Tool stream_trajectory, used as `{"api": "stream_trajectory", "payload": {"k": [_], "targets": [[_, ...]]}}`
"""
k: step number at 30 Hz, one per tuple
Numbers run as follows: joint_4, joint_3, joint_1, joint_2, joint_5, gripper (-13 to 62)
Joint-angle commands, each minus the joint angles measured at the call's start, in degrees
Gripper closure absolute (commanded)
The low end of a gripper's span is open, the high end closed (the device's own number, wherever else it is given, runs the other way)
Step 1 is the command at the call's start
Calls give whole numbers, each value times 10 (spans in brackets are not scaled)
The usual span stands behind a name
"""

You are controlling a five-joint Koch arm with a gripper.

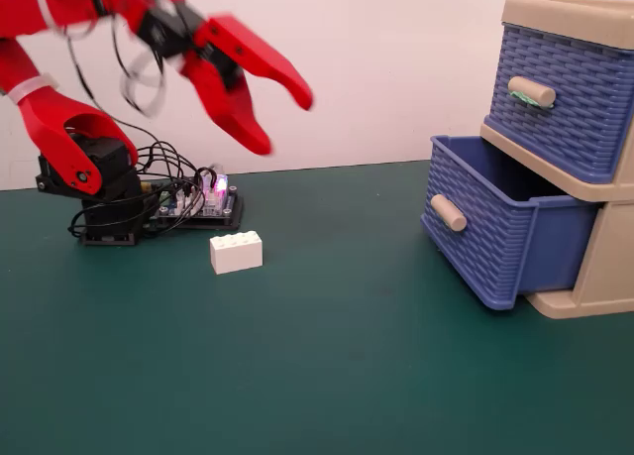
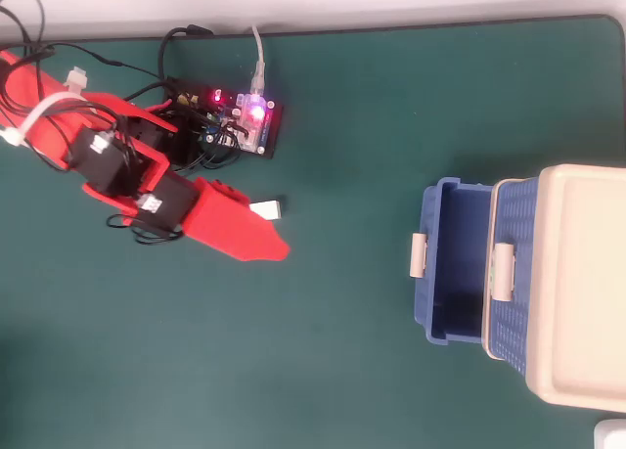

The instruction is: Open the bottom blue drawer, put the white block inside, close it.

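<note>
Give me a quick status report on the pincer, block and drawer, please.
Pincer open, empty, raised above white block. Block on the table, untouched. Bottom blue drawer pulled open, empty. Nothing between block and drawer.

White block (image 2: 271,209) partly hidden under claw (image 2: 277,249) overhead; arm motion-blurred.

Even, bright room light is falling; the red plastic gripper (image 1: 282,123) is blurring; soft shadows are lying on the green mat (image 1: 327,376).
</note>
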Motion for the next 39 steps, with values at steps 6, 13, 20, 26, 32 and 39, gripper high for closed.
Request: {"api": "stream_trajectory", "payload": {"k": [6,13,20,26,32,39], "targets": [[304,-110,-7,-105,337,152],[275,-106,-8,-262,451,155],[182,4,-7,-278,456,156],[113,74,-8,-258,455,156],[76,116,-8,-261,454,157],[16,168,-8,-258,446,211]]}}
